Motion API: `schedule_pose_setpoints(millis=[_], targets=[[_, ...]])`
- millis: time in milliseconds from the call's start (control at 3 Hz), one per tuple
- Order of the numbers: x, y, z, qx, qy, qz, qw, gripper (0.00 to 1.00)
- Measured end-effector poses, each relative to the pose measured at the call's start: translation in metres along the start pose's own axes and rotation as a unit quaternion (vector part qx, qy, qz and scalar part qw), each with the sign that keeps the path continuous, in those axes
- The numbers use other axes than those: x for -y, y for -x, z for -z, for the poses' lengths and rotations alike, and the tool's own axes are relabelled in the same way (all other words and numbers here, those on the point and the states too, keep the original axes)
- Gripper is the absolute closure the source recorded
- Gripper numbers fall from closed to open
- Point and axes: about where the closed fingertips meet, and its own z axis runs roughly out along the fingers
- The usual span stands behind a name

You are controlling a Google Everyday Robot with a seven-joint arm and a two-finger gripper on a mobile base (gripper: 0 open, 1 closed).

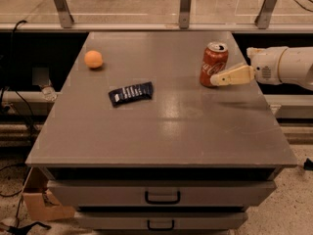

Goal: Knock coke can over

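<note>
Approach step: coke can (213,64) upright, gripper (221,78) at its lower flank.
Claw spread cannot be told. The next move likely needs 1 firm sideways push.

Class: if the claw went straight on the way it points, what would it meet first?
Probably the coke can: the claw, at the right, points left at its lower side, though depth is unclear.

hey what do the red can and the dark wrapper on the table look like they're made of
Coke can: likely aluminium, glossy red paint, bare silver top. Snack wrapper: probably plastic film, dark blue, flat, faint sheen. The gripper, at the can's lower right side, looks like cream matte plastic.
</note>
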Motion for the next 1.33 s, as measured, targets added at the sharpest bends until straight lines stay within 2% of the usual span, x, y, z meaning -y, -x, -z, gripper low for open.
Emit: schedule_pose_setpoints(millis=[333,1000,1333], targets=[[-0.001,0.01,-0.01,0.025,-0.006,0.015,0.9995,0.0],[-0.017,0.023,-0.027,0.055,0.023,0.031,0.9977,0.0],[-0.024,0.025,-0.032,0.062,0.036,0.033,0.9969,0.18]])
